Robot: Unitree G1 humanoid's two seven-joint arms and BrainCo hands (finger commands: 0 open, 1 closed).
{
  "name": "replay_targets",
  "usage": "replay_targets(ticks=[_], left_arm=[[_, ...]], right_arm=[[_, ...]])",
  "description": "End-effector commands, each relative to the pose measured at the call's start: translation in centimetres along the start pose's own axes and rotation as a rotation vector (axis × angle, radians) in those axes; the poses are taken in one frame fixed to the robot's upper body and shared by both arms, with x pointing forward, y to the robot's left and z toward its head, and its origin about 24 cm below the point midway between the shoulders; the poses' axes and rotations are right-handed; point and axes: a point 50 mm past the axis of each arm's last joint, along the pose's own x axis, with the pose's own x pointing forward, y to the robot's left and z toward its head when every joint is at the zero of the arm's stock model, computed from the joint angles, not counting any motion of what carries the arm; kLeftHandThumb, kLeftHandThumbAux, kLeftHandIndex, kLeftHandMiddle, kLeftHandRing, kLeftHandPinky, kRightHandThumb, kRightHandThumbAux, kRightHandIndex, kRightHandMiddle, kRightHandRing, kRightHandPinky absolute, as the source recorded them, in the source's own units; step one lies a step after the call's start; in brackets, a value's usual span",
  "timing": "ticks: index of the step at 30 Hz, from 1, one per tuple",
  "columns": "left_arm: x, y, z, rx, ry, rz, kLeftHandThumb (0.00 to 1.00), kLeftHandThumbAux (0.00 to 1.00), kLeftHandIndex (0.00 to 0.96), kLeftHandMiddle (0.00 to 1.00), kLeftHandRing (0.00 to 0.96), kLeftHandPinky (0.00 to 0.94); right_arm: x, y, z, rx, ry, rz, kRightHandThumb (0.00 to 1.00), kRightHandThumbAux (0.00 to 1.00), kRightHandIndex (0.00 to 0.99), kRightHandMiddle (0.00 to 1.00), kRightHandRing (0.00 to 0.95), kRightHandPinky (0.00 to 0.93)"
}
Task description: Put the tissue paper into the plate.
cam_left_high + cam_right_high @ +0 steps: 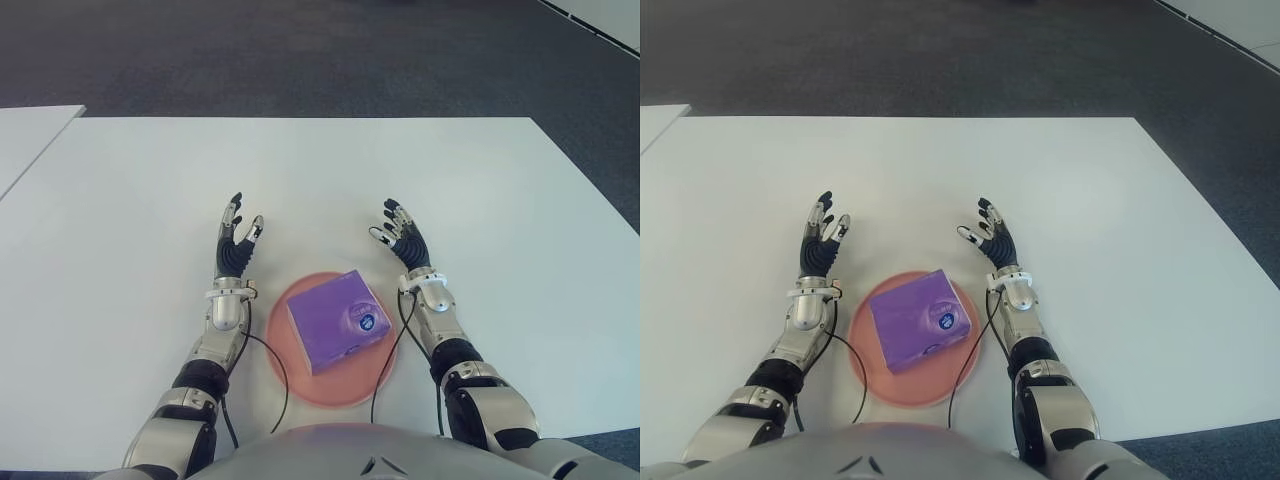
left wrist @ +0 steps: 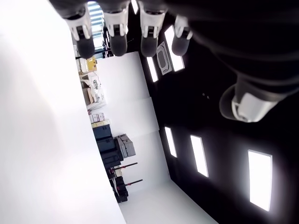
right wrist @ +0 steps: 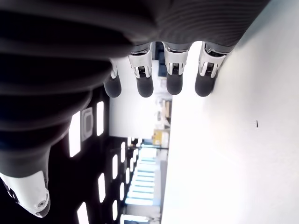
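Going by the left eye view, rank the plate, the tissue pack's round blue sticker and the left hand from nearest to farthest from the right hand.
Measured from the right hand:
1. Pink plate, under the purple tissue pack; its rim comes nearest.
2. Round blue sticker on the pack, toward the robot's body and slightly left.
3. Left hand, across the plate on the left.

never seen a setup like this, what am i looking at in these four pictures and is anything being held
This is a humanoid robot with two arms and fingered hands. The two wide pictures come from cameras in its head, looking down at a white table. The two close pictures come from cameras on its wrists, looking along the fingers. A purple rectangular tissue pack lies on a round pink plate near the robot's body. The left hand shows beyond the plate on its left, the right hand on its right. Both hands are open, fingers spread, holding nothing.
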Motion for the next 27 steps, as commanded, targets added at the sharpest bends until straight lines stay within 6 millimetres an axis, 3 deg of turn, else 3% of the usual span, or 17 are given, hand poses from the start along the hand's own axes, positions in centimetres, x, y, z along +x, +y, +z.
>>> replay_targets(ticks=[1,14,27], left_arm=[[-1.9,0.3,-1.6,0.021,0.085,-0.020,0.000,0.409,0.000,0.000,0.000,0.000],[-2.0,0.4,-1.6,0.037,0.078,-0.023,0.000,0.415,0.000,0.000,0.000,0.000],[-1.9,0.4,-1.6,0.035,0.081,-0.017,0.000,0.433,0.000,0.000,0.000,0.000]], right_arm=[[-3.3,0.4,-3.5,0.046,0.140,-0.049,0.000,0.606,0.000,0.000,0.000,0.000],[-4.2,0.8,-2.8,0.075,0.035,-0.196,0.012,0.562,0.000,0.000,0.000,0.000],[-4.2,0.9,-2.5,0.094,-0.003,-0.230,0.020,0.538,0.000,0.000,0.000,0.000]])
